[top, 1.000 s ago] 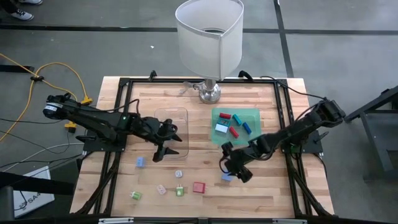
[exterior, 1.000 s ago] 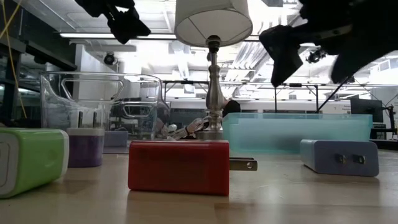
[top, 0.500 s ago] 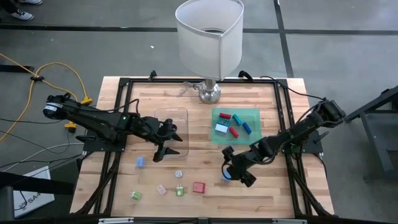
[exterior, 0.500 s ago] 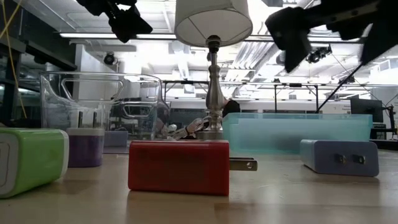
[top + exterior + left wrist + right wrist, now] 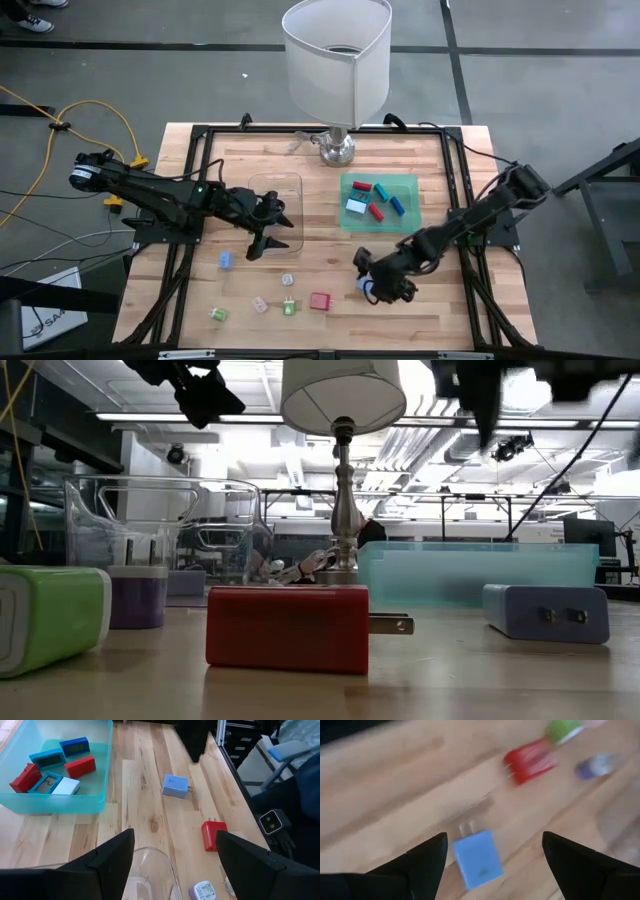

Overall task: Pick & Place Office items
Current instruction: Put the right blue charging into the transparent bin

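A: Where is the right gripper point(image 5: 378, 284) placed, and in what state?

B: It is held low over the pale blue plug adapter point(image 5: 478, 858), which lies on the bare wood just short of the green tray point(image 5: 410, 221), on the side away from the lamp point(image 5: 337, 62); its fingers are spread wide, one to either side of the adapter, and nothing is gripped; that straddle is judged to be the line-up for a grasp.

A: And the other pieces?

B: A red adapter point(image 5: 319, 301), a green one point(image 5: 218, 314) and several small pale ones are scattered on the wood farther from the lamp; red and blue blocks are already gathered in the green tray, so sorting is judged to be partly done.

A: The left gripper point(image 5: 264, 234)?

B: It is parked over the clear tray point(image 5: 290, 182), beside the green tray, fingers wide and empty; it appears to be kept back there so that the right arm's reach is left free.
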### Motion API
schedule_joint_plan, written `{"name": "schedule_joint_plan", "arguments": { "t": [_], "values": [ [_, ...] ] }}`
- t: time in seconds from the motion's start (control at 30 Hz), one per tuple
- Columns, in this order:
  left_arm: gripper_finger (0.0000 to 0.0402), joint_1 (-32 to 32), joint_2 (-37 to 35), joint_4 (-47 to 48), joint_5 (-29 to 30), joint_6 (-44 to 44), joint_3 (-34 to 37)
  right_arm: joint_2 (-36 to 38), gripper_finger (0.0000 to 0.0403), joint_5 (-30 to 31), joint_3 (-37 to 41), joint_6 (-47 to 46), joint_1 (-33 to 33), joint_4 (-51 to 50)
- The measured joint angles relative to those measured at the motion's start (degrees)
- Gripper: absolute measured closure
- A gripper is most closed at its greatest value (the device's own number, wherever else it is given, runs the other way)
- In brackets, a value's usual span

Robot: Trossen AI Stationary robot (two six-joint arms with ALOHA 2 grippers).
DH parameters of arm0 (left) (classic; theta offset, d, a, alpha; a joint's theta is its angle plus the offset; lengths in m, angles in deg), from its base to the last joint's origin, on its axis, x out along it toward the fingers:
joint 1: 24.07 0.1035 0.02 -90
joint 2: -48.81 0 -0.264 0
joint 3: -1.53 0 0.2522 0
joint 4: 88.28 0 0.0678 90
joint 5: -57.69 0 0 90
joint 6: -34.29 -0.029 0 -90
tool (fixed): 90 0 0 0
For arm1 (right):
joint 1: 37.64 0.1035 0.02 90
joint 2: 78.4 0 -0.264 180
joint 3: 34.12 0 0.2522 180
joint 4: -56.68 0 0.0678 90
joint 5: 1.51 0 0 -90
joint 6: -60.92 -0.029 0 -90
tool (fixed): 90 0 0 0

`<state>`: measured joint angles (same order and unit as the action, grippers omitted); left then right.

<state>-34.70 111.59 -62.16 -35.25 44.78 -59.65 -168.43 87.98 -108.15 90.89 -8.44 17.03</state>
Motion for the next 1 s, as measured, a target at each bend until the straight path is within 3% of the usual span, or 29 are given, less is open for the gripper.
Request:
{"name": "schedule_joint_plan", "arguments": {
  "t": [0.23,0.4,0.6,1.0],
  "values": [
    [0.0128,0.00,0.02,-0.39,0.00,0.00,0.02,-9.38,0.0096,-8.94,-4.79,6.32,-1.53,-6.80],
    [0.0128,0.00,0.02,-1.55,0.00,0.00,0.02,-13.91,0.0118,-7.55,-10.09,10.57,-2.42,-11.63],
    [0.0128,0.00,0.02,-3.14,0.00,0.00,0.04,-15.20,0.0140,-8.55,-11.02,10.77,-3.49,-12.84],
    [0.0128,0.00,0.02,-3.93,0.00,0.00,0.04,-15.46,0.0143,-5.50,-11.04,10.83,-4.18,-12.45]
  ]
}}
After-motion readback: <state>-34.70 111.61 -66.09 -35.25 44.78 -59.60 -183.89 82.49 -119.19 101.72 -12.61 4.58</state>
